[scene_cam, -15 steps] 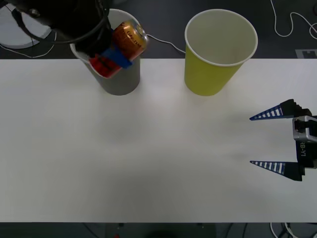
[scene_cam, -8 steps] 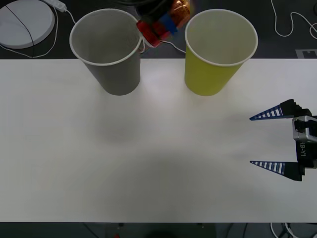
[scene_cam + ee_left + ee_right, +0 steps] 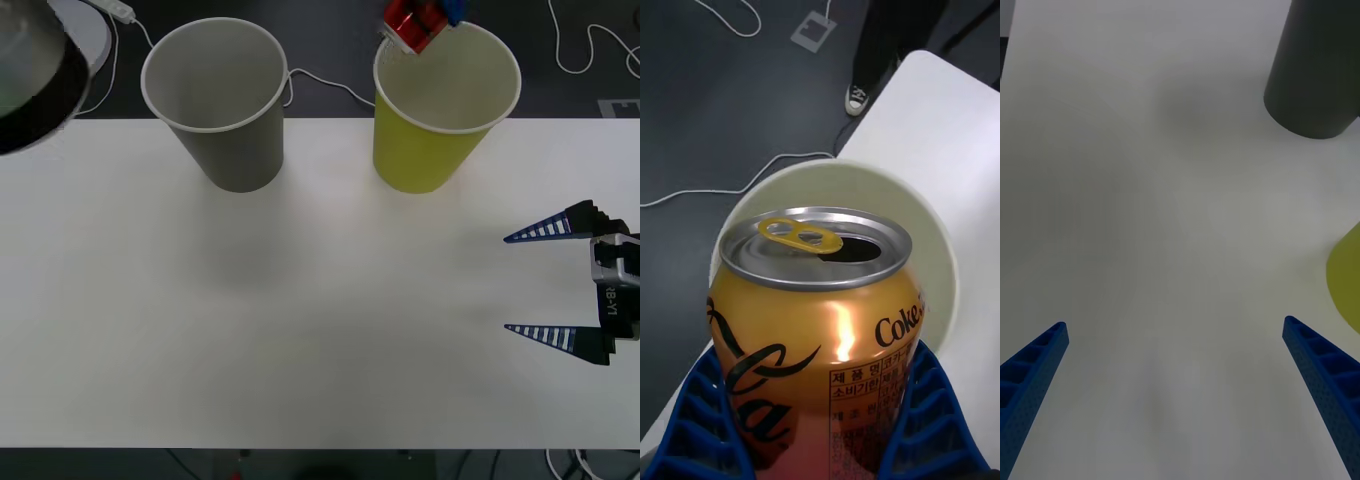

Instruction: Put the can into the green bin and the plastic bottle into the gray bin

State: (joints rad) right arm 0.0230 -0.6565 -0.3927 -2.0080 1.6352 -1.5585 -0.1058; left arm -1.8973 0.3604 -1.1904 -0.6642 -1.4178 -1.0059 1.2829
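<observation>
Bright, even light; soft shadows

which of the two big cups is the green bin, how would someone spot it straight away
On the white table, two large tapered cups stand along the far edge. The green bin is the one nearer the robot's right, with the can held over its rim. It is yellow-green; its neighbour, the gray bin, is gray.

The can (image 3: 415, 24) hangs above the green bin (image 3: 430, 150), right of the gray bin (image 3: 235, 140).
</observation>
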